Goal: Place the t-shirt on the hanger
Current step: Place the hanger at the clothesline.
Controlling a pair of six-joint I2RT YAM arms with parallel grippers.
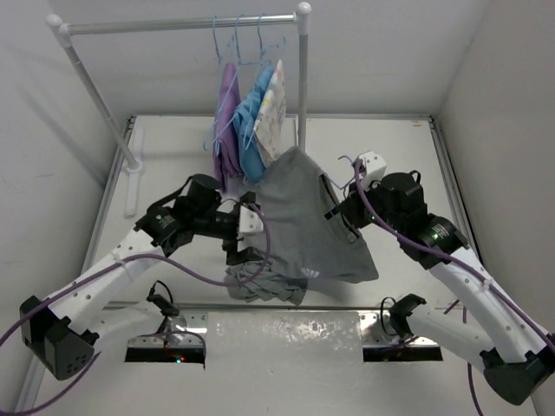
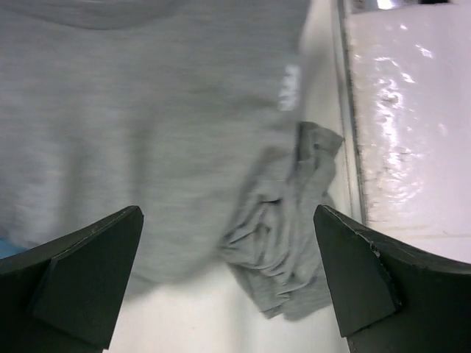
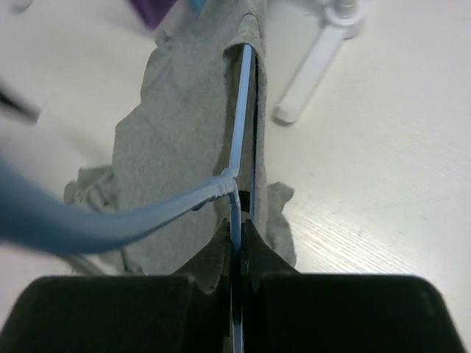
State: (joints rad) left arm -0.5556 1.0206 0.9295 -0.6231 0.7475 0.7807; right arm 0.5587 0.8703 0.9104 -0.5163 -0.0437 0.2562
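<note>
The grey t-shirt (image 1: 303, 217) hangs draped over the light-blue hanger (image 1: 349, 161), whose hook sticks up by my right gripper (image 1: 344, 208). In the right wrist view the right gripper (image 3: 235, 228) is shut on the hanger wire (image 3: 240, 125) just below the twisted neck, and the shirt (image 3: 169, 125) hangs over the frame. My left gripper (image 1: 245, 247) is open beside the shirt's lower left. In the left wrist view the left gripper (image 2: 228, 294) is wide open above the shirt (image 2: 147, 110) and its bunched sleeve or hem (image 2: 287, 243) on the table.
A white clothes rack (image 1: 173, 24) stands at the back, with hangers bearing purple, blue and patterned garments (image 1: 251, 113). Its post foot (image 3: 316, 59) is near the shirt. A shiny plate (image 1: 286, 334) lies at the table's front edge.
</note>
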